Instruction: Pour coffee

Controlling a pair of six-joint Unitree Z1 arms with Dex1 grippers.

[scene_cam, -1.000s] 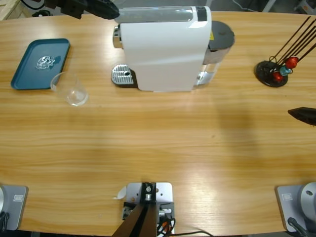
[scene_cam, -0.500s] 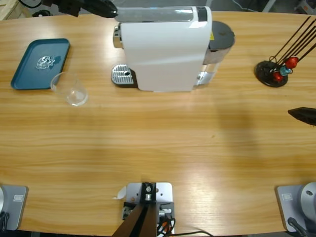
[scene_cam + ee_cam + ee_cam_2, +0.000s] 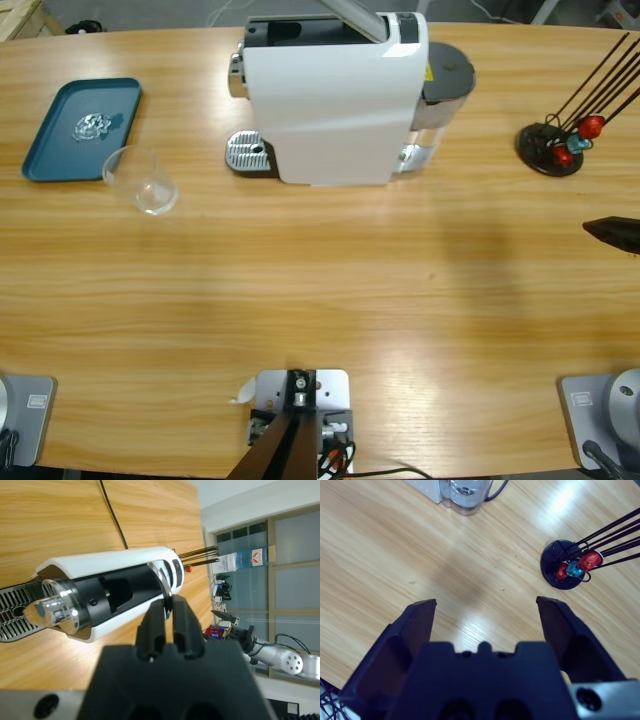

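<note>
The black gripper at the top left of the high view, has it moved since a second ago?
Yes. It sat just left of the coffee machine by the far table edge; now it is gone from that view, and the machine's lid lever is raised.

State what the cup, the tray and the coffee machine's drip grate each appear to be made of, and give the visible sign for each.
Cup: clear plastic or glass; the wood shows through it. Tray: probably matte teal plastic, with an even colour and rounded rim. Drip grate: likely shiny metal or chromed plastic, silvery and slotted.
</note>
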